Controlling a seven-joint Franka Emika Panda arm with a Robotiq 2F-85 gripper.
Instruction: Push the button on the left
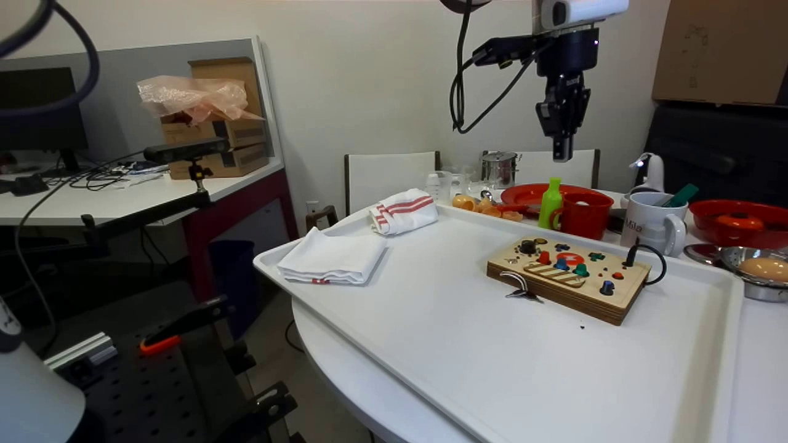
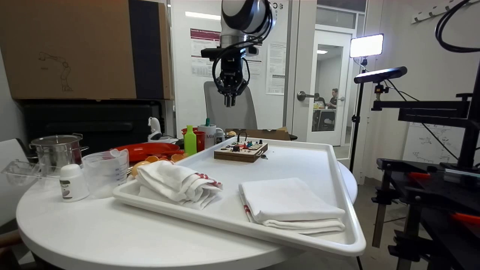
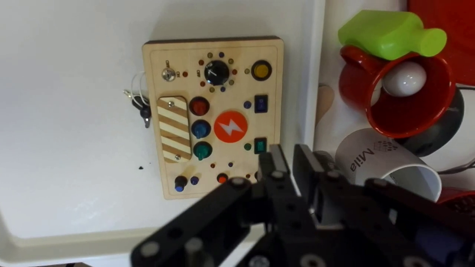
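Note:
The wooden button board [image 1: 569,274] lies flat on the white tray, and it also shows in the wrist view [image 3: 256,163] and an exterior view [image 2: 240,154]. In the wrist view it carries a yellow round button [image 3: 261,70], a small red button [image 3: 222,178], a blue-tipped knob [image 3: 180,184], a black dial [image 3: 216,72], and red, blue and green knobs. Which button the task means is not clear. My gripper [image 3: 290,150] is slightly open and empty, with a narrow gap between its fingers. It hangs high above the board in both exterior views [image 1: 562,147] [image 2: 230,100], touching nothing. Its fingers hide the board's lower right corner in the wrist view.
The white tray [image 1: 431,344] has a raised rim. Two folded white cloths [image 1: 332,255] [image 1: 406,212] lie at one end. A green bottle [image 3: 382,35], red mug [image 3: 352,87] and white mug [image 3: 371,155] stand beyond the rim near the board. A key cord [image 3: 143,105] lies beside the board.

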